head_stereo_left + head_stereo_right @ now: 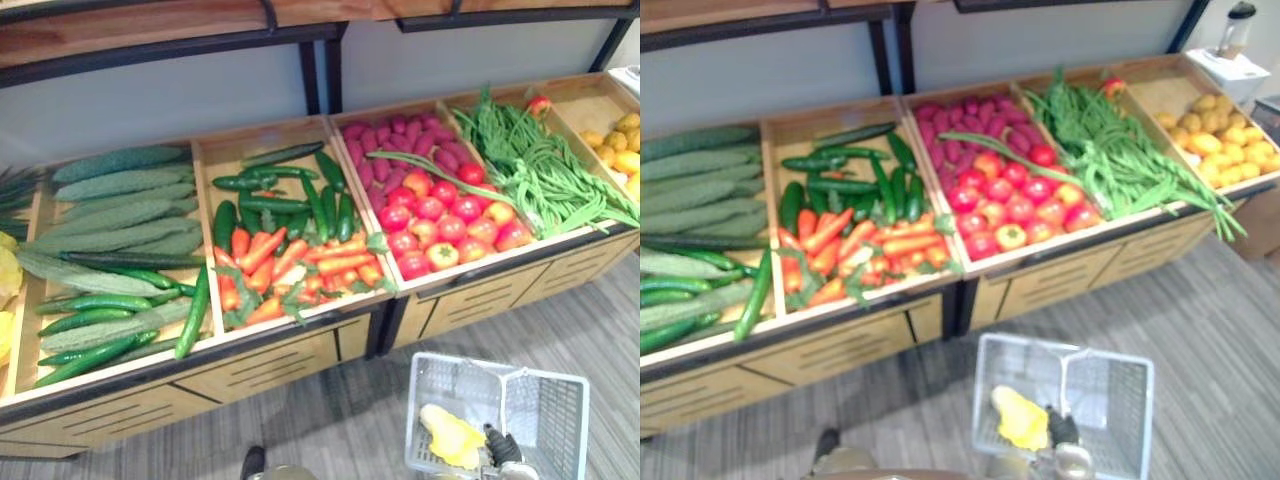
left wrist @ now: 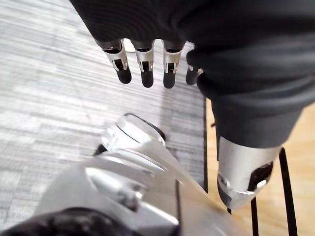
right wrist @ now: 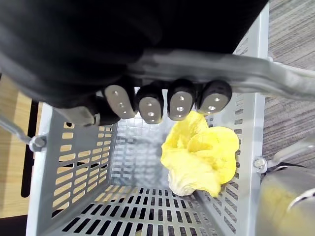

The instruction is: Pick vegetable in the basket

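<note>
A pale grey plastic basket (image 1: 545, 400) hangs low over the floor in front of the stand, with a yellow leafy vegetable (image 3: 199, 157) lying inside it (image 1: 448, 436). My right hand (image 3: 165, 101) is at the basket's top, its fingers curled round the grey handle (image 3: 231, 71); it shows as a dark shape over the basket's near rim (image 1: 500, 446). My left hand (image 2: 145, 61) hangs above the grey floor with its fingers straight and nothing in it.
A wooden display stand (image 1: 300, 360) runs across the back. Its bins hold cucumbers (image 1: 110, 215), carrots (image 1: 290, 265), tomatoes (image 1: 445, 225), purple roots (image 1: 395, 140), green beans (image 1: 540, 165) and yellow produce (image 1: 1220, 140). Grey floor (image 1: 340, 420) lies before it.
</note>
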### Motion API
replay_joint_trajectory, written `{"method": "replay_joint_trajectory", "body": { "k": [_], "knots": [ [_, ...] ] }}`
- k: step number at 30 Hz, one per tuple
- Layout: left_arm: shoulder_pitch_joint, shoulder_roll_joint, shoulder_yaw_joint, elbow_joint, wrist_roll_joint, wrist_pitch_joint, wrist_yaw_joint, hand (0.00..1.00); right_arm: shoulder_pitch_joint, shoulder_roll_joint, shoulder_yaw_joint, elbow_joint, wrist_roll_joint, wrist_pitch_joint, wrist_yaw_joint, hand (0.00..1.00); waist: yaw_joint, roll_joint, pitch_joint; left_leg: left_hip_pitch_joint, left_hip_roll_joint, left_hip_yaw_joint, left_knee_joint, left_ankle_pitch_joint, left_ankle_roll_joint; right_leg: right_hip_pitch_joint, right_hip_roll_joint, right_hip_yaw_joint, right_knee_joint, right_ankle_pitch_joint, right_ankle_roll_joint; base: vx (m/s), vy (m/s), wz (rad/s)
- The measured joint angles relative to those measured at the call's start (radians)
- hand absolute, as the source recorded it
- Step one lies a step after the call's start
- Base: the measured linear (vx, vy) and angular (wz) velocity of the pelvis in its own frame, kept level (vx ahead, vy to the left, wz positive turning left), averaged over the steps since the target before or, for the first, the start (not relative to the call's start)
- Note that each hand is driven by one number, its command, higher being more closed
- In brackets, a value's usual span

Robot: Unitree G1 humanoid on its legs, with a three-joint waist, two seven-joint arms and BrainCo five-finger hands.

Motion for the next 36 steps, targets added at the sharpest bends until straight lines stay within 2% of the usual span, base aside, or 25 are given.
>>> {"method": "replay_joint_trajectory", "body": {
  "k": [1,2,4,5,6,7,9,11,13,15,19,23,25,26,28,30,33,36],
  "knots": [
    [0.004,-0.001,0.003,0.001,-0.002,0.000,0.003,0.00,0.001,-0.006,-0.004,0.006,0.000,-0.001,0.000,1.00,-0.006,-0.001,0.000,-0.010,-0.023,0.093,0.082,-0.084,-0.027,0.001,-0.006,-0.007,-0.007,0.008,-0.017,-0.07,-0.238,0.26],
    [0.007,-0.001,0.003,0.001,-0.001,0.000,0.004,0.00,0.000,-0.008,-0.006,0.007,0.000,-0.001,0.000,1.00,-0.010,-0.001,0.000,-0.009,-0.038,0.132,0.117,-0.132,-0.038,0.003,-0.007,-0.010,-0.016,0.013,-0.024,-0.04,-0.169,0.17],
    [0.010,0.004,-0.011,0.000,0.001,0.000,0.005,0.00,0.005,-0.011,-0.036,0.020,0.002,0.000,0.001,1.00,-0.020,0.000,0.002,-0.009,-0.109,0.231,0.219,-0.316,-0.049,0.025,-0.005,-0.042,-0.085,0.055,-0.034,-0.03,-0.091,0.30],
    [0.008,0.007,-0.020,0.000,0.001,0.000,0.006,0.00,0.005,-0.013,-0.048,0.030,0.002,0.001,0.001,1.00,-0.024,0.001,0.003,-0.005,-0.129,0.233,0.235,-0.350,-0.054,0.036,-0.004,-0.047,-0.107,0.067,-0.033,-0.02,-0.002,0.32],
    [0.007,0.011,-0.033,-0.001,0.003,0.000,0.007,0.00,0.005,-0.017,-0.065,0.046,0.002,0.004,0.000,1.00,-0.022,0.000,0.011,0.018,-0.170,0.232,0.234,-0.401,-0.057,0.061,-0.003,-0.054,-0.147,0.093,-0.030,-0.01,0.051,0.25],
    [0.003,0.013,-0.039,-0.001,0.004,0.000,0.008,0.00,0.005,-0.022,-0.069,0.048,0.002,0.006,0.000,1.00,-0.023,0.000,0.021,0.040,-0.189,0.227,0.209,-0.411,-0.049,0.083,-0.001,-0.063,-0.173,0.107,-0.023,-0.02,0.070,0.23],
    [0.004,0.018,-0.079,-0.017,0.023,0.000,0.007,0.00,0.011,-0.039,-0.080,0.050,0.002,0.011,-0.002,1.00,-0.022,0.007,0.030,0.078,-0.221,0.214,0.120,-0.410,-0.048,0.103,-0.010,-0.063,-0.228,0.144,-0.006,-0.03,0.108,0.11],
    [-0.008,0.019,-0.139,-0.054,0.053,-0.003,0.002,0.00,0.014,-0.046,-0.083,0.049,0.001,0.010,-0.002,1.00,-0.026,0.027,0.040,0.129,-0.250,0.224,-0.044,-0.382,-0.004,0.114,-0.011,-0.071,-0.294,0.190,0.005,-0.02,0.176,0.11],
    [-0.028,0.039,-0.176,-0.067,0.078,-0.002,0.001,0.00,0.014,-0.032,-0.094,0.045,0.002,0.008,-0.003,1.00,-0.031,0.014,0.047,0.137,-0.272,0.219,-0.128,-0.327,0.005,0.109,-0.020,-0.087,-0.325,0.214,0.007,-0.06,0.123,0.22],
    [-0.040,0.042,-0.195,-0.077,0.092,-0.003,0.001,0.00,0.013,-0.025,-0.099,0.044,0.004,0.008,-0.009,1.00,-0.037,0.015,0.048,0.148,-0.282,0.215,-0.182,-0.294,0.009,0.103,-0.023,-0.094,-0.339,0.226,0.012,-0.06,0.071,0.14],
    [-0.039,0.046,-0.220,-0.087,0.099,-0.004,0.009,0.00,0.024,-0.015,-0.099,0.039,0.004,0.001,-0.015,1.00,-0.039,0.022,0.043,0.172,-0.284,0.226,-0.217,-0.282,0.011,0.104,-0.019,-0.078,-0.348,0.230,0.018,-0.02,0.011,-0.11],
    [-0.033,0.003,-0.167,-0.210,0.055,-0.007,0.057,0.00,0.037,-0.001,-0.110,0.036,0.003,-0.004,-0.015,1.00,-0.038,0.019,0.042,0.194,-0.281,0.244,-0.218,-0.288,0.007,0.119,-0.016,-0.065,-0.353,0.231,0.018,0.04,-0.003,-0.10],
    [-0.023,-0.027,-0.133,-0.409,0.019,-0.017,0.141,0.00,0.045,0.012,-0.115,0.035,0.003,-0.006,-0.015,1.00,-0.040,0.013,0.039,0.201,-0.276,0.247,-0.218,-0.290,0.006,0.131,-0.010,-0.062,-0.360,0.232,0.016,0.05,-0.013,-0.03],
    [-0.028,-0.025,-0.131,-0.450,0.026,-0.026,0.167,0.00,0.050,0.017,-0.120,0.029,0.003,-0.008,-0.016,1.00,-0.040,0.012,0.038,0.202,-0.275,0.246,-0.218,-0.290,0.006,0.134,-0.008,-0.062,-0.364,0.232,0.016,0.05,-0.020,-0.01],
    [-0.031,-0.007,-0.108,-0.589,0.118,-0.063,0.277,0.00,0.066,0.031,-0.119,0.016,0.000,-0.014,-0.021,1.00,-0.040,0.006,0.033,0.221,-0.271,0.254,-0.219,-0.291,0.005,0.151,-0.004,-0.056,-0.370,0.233,0.015,0.05,-0.017,-0.08],
    [-0.025,-0.003,-0.083,-0.706,0.168,-0.067,0.352,0.00,0.079,0.030,-0.119,0.016,0.000,-0.021,-0.022,1.00,-0.040,0.001,0.019,0.233,-0.270,0.264,-0.219,-0.299,0.002,0.158,-0.002,-0.047,-0.374,0.233,0.015,0.03,-0.004,-0.16],
    [-0.024,0.005,-0.062,-0.866,0.220,-0.069,0.408,0.00,0.094,0.029,-0.117,0.015,0.000,-0.024,-0.023,1.00,-0.040,-0.007,-0.007,0.234,-0.271,0.269,-0.219,-0.303,0.004,0.161,-0.003,-0.045,-0.382,0.233,0.014,0.01,0.001,-0.04],
    [-0.026,0.016,-0.064,-0.920,0.277,-0.069,0.452,0.00,0.101,0.029,-0.088,0.017,0.001,-0.024,-0.023,1.00,-0.041,-0.015,-0.021,0.240,-0.270,0.270,-0.219,-0.303,0.004,0.171,0.000,-0.046,-0.392,0.237,0.009,0.00,0.000,0.00]
  ]
}}
